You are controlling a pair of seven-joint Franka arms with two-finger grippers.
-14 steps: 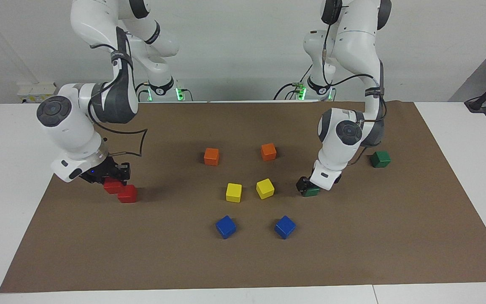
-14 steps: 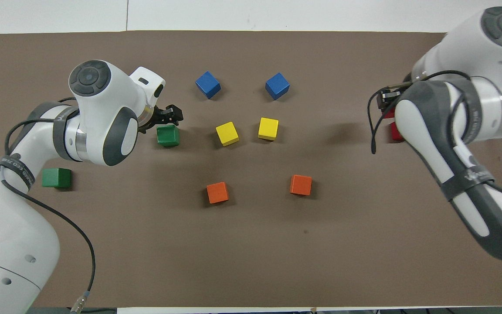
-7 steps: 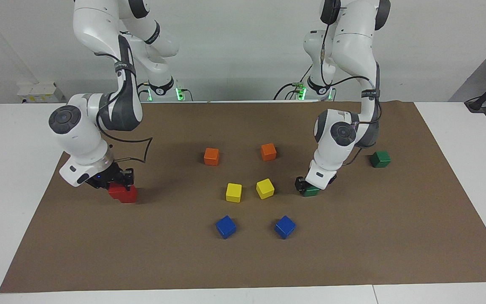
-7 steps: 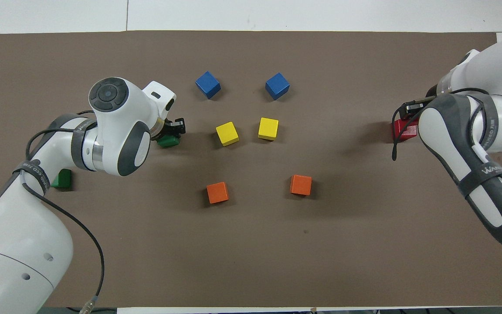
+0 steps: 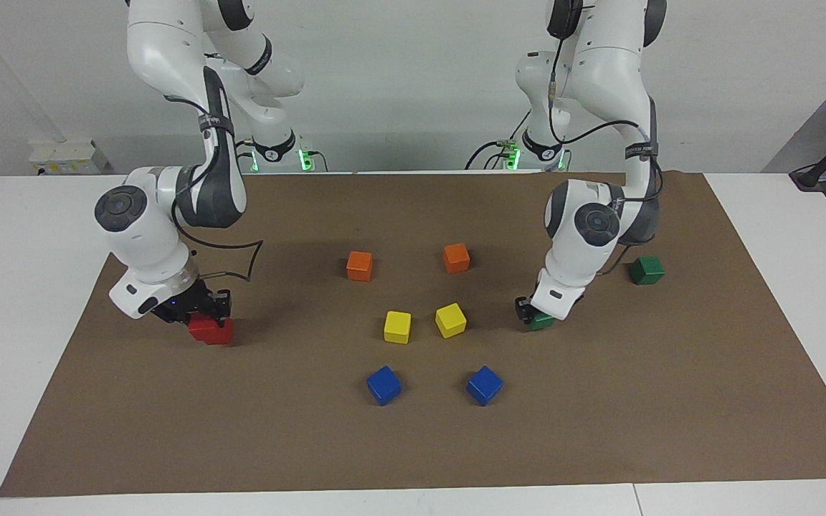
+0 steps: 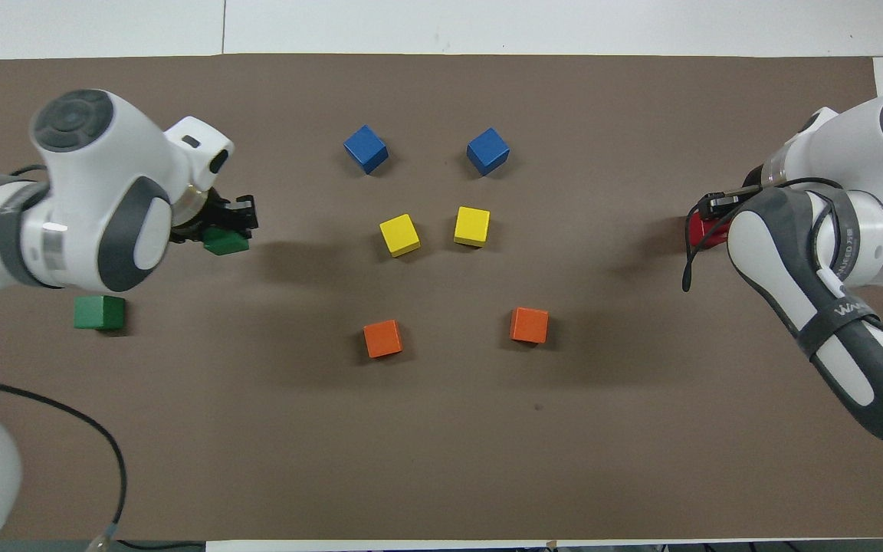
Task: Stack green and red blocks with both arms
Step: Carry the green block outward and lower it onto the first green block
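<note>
Green block [image 5: 542,322] pinched in left gripper [image 5: 532,315], lifted a bit off the mat | 2nd green block [image 5: 646,270] sits toward the left arm's end, closer to the robots, so that's the way to carry it | right gripper [image 5: 201,313] clamped on a red block [image 5: 205,326] right over the 2nd red block [image 5: 218,334]
</note>
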